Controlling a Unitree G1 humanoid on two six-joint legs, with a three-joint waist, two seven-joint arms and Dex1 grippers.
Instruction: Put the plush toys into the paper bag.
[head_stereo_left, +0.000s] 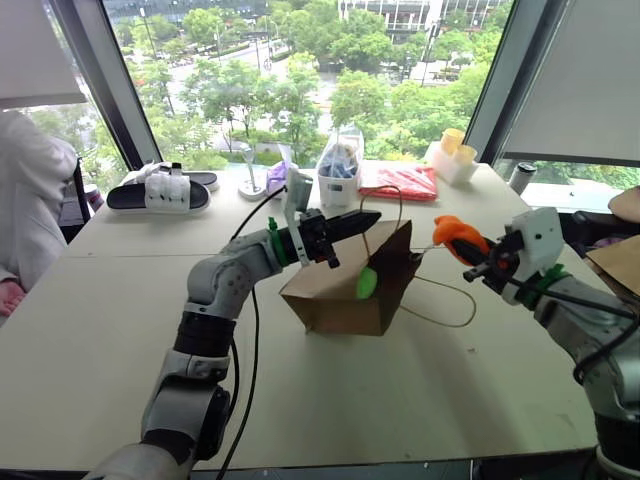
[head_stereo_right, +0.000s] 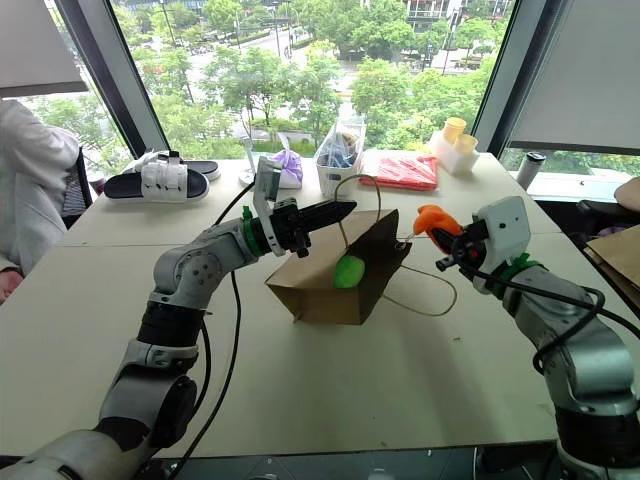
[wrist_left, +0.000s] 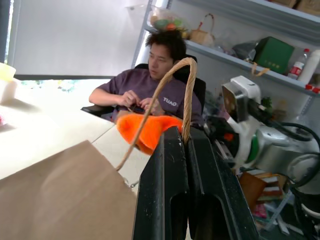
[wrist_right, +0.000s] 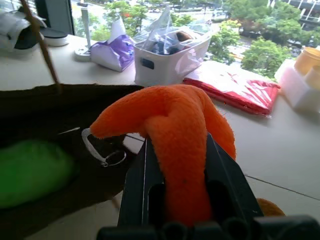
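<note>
My right hand (head_stereo_right: 443, 246) squeezes the soft, light orange plush toy (head_stereo_right: 434, 220) mid-body, at three o'clock of the paper bag (head_stereo_right: 335, 275), whose handle (wrist_left: 175, 85) my left hand (head_stereo_right: 343, 210) pinches.

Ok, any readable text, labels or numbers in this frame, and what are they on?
"TUAO": white letters on the chest of the person's purple shirt; the reading is unsure.
Green box on the shelf: a small gold mark, too small to read.
Bottle label: too blurred to read.

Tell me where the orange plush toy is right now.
In the head views the orange plush toy is on the right, clamped in the right gripper above the table, just right of the paper bag that holds the green toy.
</note>
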